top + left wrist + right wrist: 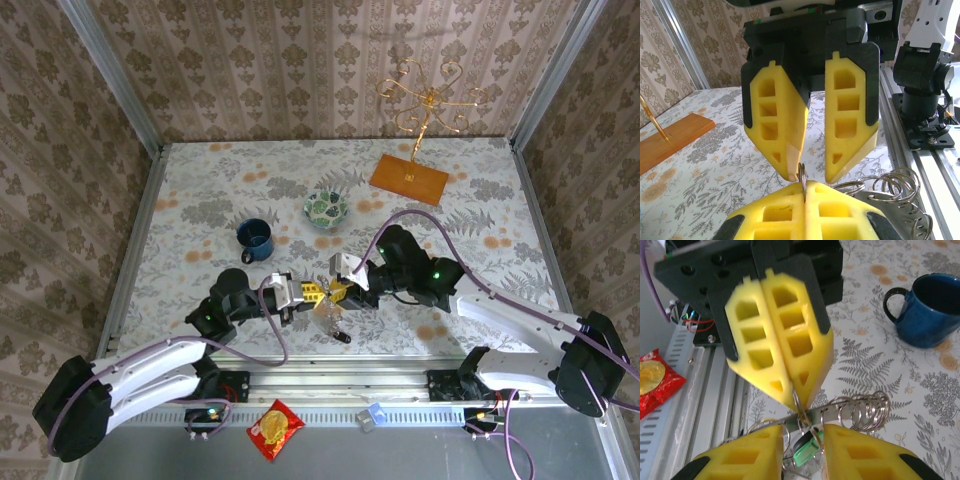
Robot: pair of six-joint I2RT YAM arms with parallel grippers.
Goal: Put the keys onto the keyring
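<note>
Though pale and ferny, tablecloth (480, 200) beneath the keyring (831, 414), damask walls (300, 60) around.

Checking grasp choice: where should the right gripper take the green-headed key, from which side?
Grip the green-headed key by its head, the widest free part, between the open right gripper's fingers; come from opposite the left gripper, which pinches the keyring.

Mug (255, 240) left of bowl (326, 208); keyring (328, 313) before both.

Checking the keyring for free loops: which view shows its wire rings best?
Right wrist: the keyring's wire rings are close, sharp and fanned out. Left wrist shows them at its lower right, bunched together. Top external gives a tiny glint.
</note>
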